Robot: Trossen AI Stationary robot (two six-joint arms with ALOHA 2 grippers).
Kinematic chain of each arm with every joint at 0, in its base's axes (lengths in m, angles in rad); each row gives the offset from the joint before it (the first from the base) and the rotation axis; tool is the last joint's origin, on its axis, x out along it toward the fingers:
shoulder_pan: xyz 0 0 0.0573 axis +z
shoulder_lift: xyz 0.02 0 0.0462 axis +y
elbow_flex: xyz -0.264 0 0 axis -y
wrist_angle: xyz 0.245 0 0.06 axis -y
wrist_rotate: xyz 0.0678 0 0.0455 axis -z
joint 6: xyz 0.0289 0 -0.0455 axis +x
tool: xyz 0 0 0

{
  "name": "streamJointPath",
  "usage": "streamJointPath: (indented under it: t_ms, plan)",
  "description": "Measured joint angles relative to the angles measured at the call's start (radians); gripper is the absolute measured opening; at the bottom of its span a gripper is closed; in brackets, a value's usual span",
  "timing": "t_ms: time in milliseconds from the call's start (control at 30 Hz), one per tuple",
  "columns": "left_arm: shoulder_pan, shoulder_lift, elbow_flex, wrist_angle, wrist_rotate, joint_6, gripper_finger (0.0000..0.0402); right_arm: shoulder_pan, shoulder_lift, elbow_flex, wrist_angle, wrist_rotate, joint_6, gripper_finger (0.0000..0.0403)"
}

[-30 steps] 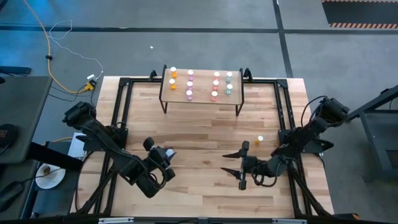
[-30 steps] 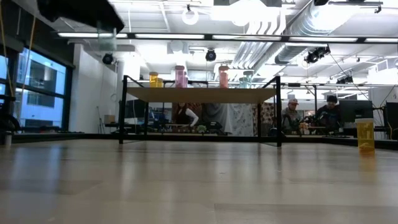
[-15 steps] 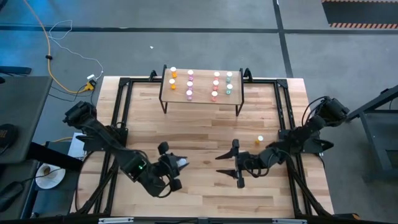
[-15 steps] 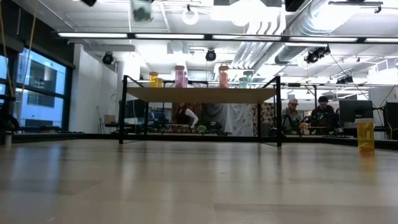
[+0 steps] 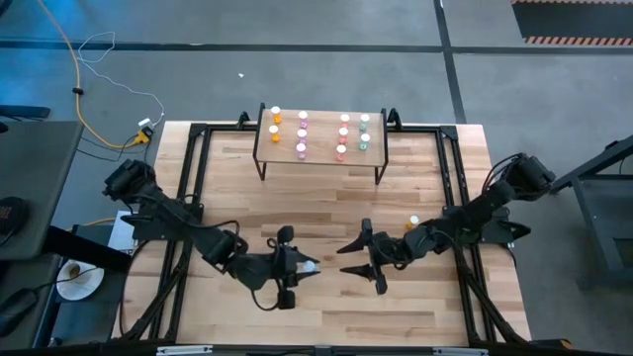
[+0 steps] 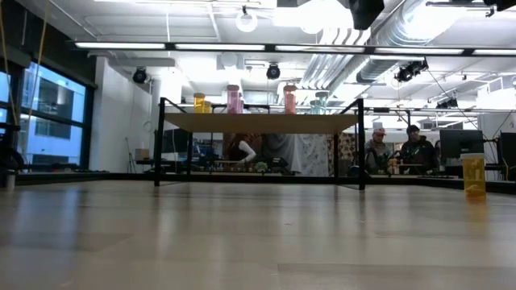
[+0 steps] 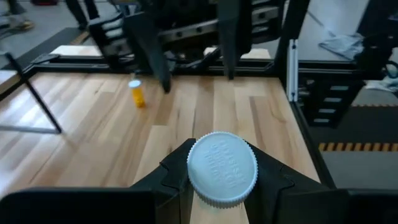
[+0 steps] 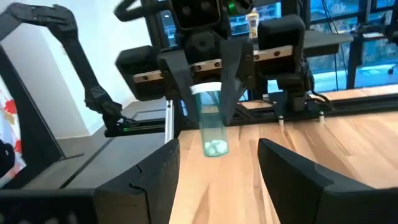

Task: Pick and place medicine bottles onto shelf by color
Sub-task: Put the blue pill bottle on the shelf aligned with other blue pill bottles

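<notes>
Worktop point(image 5: 326, 203) planks are carrying the shelf point(image 5: 321, 152) at the far edge, where orange, pink, red and teal-green medicine bottles point(image 5: 302, 135) are standing in columns by color. Near the middle of the worktop the left pincer point(image 5: 305, 267) is holding a teal-green bottle point(image 8: 212, 124) clamped between its fingers, the white cap point(image 7: 222, 168) facing its own wrist camera and the clear green body hanging above the wood in the right wrist view. The right pincer point(image 5: 362, 262) is facing it from just beside, its jaws spread wide and gripping nothing. One orange bottle point(image 5: 412, 224) is standing alone on the worktop beside the right arm, well apart from the shelf. Black frame rails are running along both sides of the worktop. In the low view people are sitting at desks in the room behind the shelf legs.
</notes>
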Motion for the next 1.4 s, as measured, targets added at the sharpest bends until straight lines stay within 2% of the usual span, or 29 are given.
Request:
streamJointPath:
  t_ms: [300,633,933,1400]
  plan:
    - [0.101,0.0,0.0,0.042,0.188,0.08,0.0092,-0.056,0.0,0.0,-0.048,-0.063,0.041,0.0209]
    - [0.221,0.0,0.0,0.053,0.35,0.116,0.0092,-0.088,0.0,0.0,-0.096,-0.077,0.017,0.0209]
    - [0.289,0.0,0.0,0.086,0.452,0.151,0.0092,-0.145,0.0,0.0,-0.113,-0.089,0.023,0.0209]
    - [0.34,0.0,0.0,0.087,0.484,0.167,0.0092,-0.216,0.0,0.0,-0.11,-0.152,0.069,0.02]
